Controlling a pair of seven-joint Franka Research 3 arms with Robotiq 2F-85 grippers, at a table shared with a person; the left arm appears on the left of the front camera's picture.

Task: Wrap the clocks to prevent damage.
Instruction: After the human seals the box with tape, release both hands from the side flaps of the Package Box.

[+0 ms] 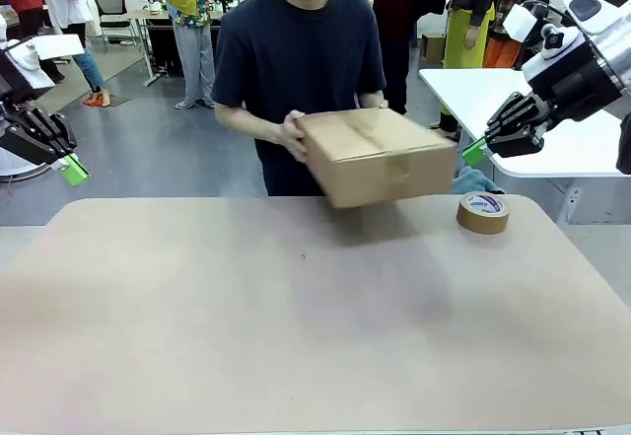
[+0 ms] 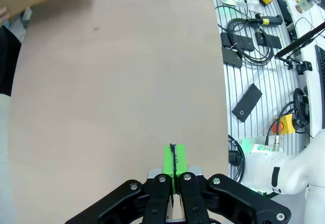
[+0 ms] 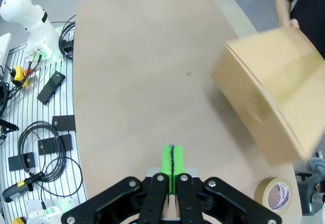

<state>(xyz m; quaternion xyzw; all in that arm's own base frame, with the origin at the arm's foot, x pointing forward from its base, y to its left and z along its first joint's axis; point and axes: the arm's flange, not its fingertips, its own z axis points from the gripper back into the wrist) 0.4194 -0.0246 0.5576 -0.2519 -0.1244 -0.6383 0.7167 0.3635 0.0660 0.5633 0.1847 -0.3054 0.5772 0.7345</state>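
- A person in a dark t-shirt stands at the far side of the table (image 1: 296,336) and holds a closed cardboard box (image 1: 378,155) in both hands, just above the tabletop.
- The box is tilted, its nearer lower corner dipping toward the table, and it looks slightly blurred in the front view.
- One hand (image 1: 294,134) grips the box's left end; the other is at its far side, mostly hidden behind the box.
- No clock can be seen; whatever the box may hold is hidden by its closed flaps.
- A roll of brown packing tape (image 1: 483,212) lies flat on the table at the far right, just beside the box's lower right corner and apart from it.
- The left gripper (image 1: 73,169) hangs off the table's left edge, clenched with its green pads pressed together and nothing between them.
- In the left wrist view the same gripper (image 2: 173,160) points along bare tabletop, with a corner of the box at the upper left.
- The right gripper (image 1: 474,150) hovers above the far right of the table, near the box's right end but not touching it; it too is clenched and holds nothing.
- In the right wrist view that gripper (image 3: 172,160) looks down on the table, with the box (image 3: 274,97) to the upper right and the tape (image 3: 274,193) at the lower right.
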